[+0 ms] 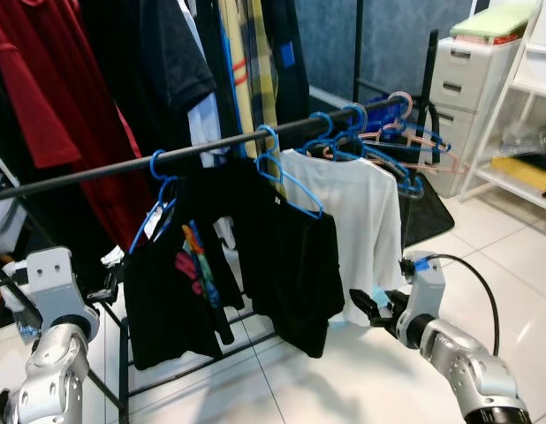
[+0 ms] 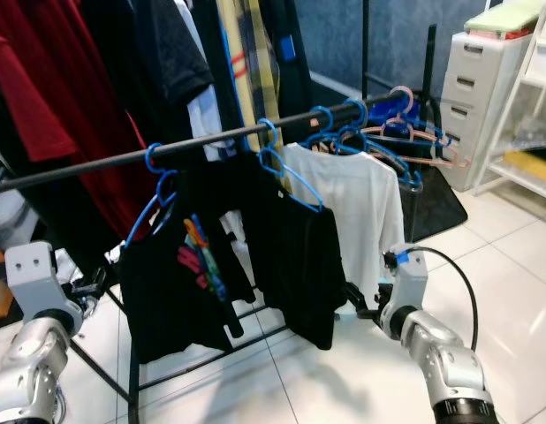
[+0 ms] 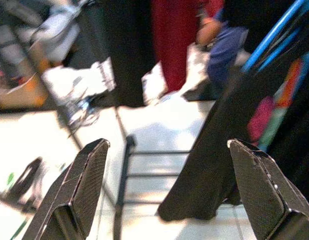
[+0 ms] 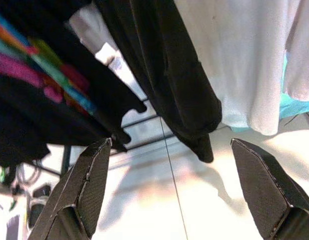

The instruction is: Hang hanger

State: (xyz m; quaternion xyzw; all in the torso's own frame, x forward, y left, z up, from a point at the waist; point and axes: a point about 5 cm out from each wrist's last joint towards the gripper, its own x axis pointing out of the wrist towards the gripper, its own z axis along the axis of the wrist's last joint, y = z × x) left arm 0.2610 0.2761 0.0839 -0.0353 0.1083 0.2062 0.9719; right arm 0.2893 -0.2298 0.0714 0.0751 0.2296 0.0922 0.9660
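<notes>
I see both claws spread wide and empty: the left gripper (image 3: 164, 195) low beside the black printed shirt (image 1: 180, 291), the right gripper (image 4: 169, 195) near the white shirt (image 1: 366, 221). Blue hangers (image 1: 286, 181) sit on the black rail (image 1: 211, 150).

Hangers (image 1: 282, 172) with shirts (image 1: 282, 256) on the rail (image 1: 211, 152), drawers (image 1: 463, 84) behind right, more clothes (image 1: 96, 71) behind left

No readable text, label, brand, number or sign appears anywhere.
</notes>
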